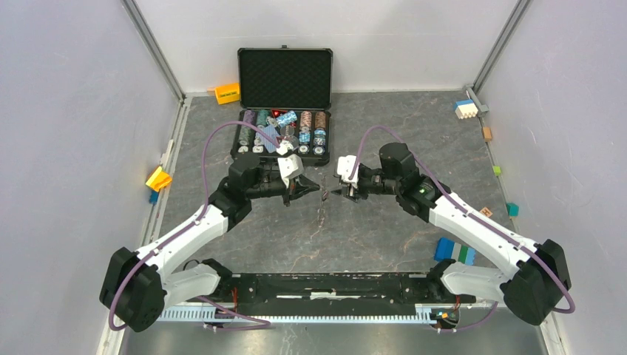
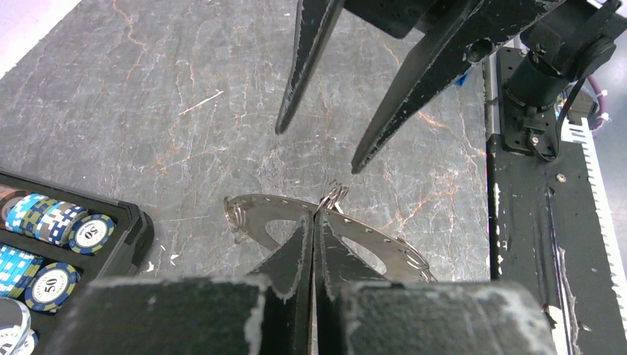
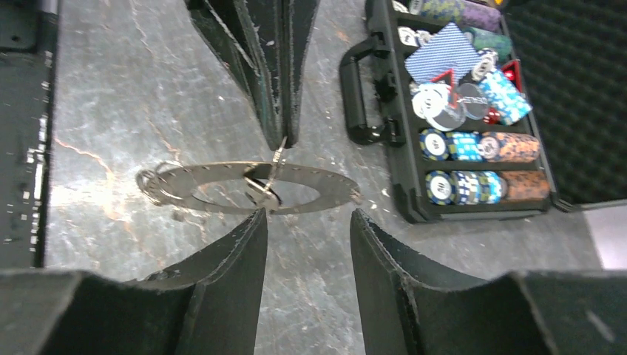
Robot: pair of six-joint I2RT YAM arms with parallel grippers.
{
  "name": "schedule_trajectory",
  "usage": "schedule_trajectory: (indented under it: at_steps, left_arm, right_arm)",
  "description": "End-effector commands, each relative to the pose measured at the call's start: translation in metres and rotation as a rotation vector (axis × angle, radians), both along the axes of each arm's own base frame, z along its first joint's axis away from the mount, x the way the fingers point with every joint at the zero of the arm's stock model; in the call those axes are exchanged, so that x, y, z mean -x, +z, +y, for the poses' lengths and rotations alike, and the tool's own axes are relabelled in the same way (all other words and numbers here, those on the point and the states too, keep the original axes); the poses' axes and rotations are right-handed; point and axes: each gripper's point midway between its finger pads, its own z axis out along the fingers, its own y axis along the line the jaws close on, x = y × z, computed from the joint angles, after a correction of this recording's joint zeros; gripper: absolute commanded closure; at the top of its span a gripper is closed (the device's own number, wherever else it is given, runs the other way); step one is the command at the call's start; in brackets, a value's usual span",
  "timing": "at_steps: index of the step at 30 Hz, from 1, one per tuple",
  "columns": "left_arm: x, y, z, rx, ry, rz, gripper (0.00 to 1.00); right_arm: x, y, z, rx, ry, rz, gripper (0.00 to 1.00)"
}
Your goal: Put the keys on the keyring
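Observation:
The keyring is a flat grey metal ring with small holes along its rim, held upright above the table. My left gripper is shut on its rim. It also shows in the right wrist view. Small wire split rings hang on it at one end and at the left jaws. A small silver piece hangs there; I cannot tell whether it is a key. My right gripper is open and empty, facing the ring, its left fingertip close to the rim. In the top view the grippers meet at mid-table.
An open black case of poker chips stands behind the grippers, its handle facing them. Toy blocks lie round the edges: yellow, orange, blue and green, white and blue.

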Motion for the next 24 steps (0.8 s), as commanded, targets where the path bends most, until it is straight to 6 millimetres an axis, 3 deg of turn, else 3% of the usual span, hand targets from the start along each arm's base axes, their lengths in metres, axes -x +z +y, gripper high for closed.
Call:
schedule_trajectory:
  at_steps: [1, 7, 24]
  left_arm:
    - [-0.002, 0.021, -0.002, 0.082, 0.020, -0.030, 0.98]
    - [-0.003, 0.019, -0.004, 0.097, 0.031, -0.016, 0.98]
    - [-0.002, 0.017, -0.003, 0.099, 0.028, -0.031, 0.98]
  right_arm:
    - [0.018, 0.011, 0.014, -0.118, 0.112, 0.100, 0.50]
    - [0.025, 0.013, 0.015, -0.164, 0.148, 0.149, 0.54]
    - [0.016, 0.013, 0.025, -0.185, 0.139, 0.199, 0.70]
